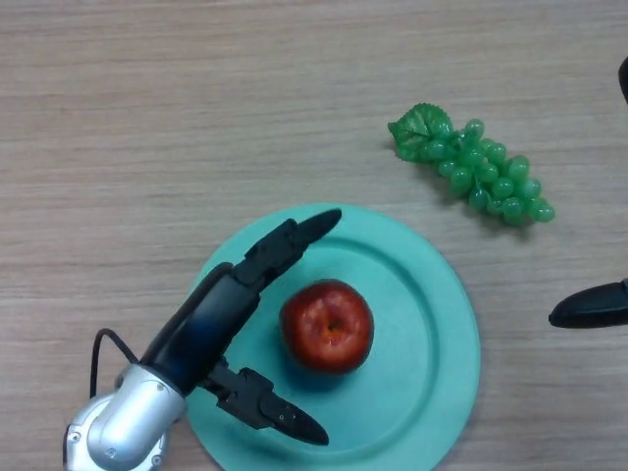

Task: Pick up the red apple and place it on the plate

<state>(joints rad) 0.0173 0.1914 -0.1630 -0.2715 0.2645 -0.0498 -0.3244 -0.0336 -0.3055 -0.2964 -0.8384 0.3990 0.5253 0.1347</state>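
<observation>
A red apple (327,325) sits upright on the teal plate (432,324), a little left of the plate's middle. My left hand (221,314) hovers over the plate's left side, just left of the apple. Its fingers are straight and spread, with the thumb (270,407) below the apple and the fingers (294,240) above it, none touching the apple. My right hand (592,307) shows only as two black fingertips at the right edge, off the plate.
A bunch of green plastic grapes (476,165) lies on the wooden table, up and to the right of the plate. One fingertip of my right hand shows at the upper right edge.
</observation>
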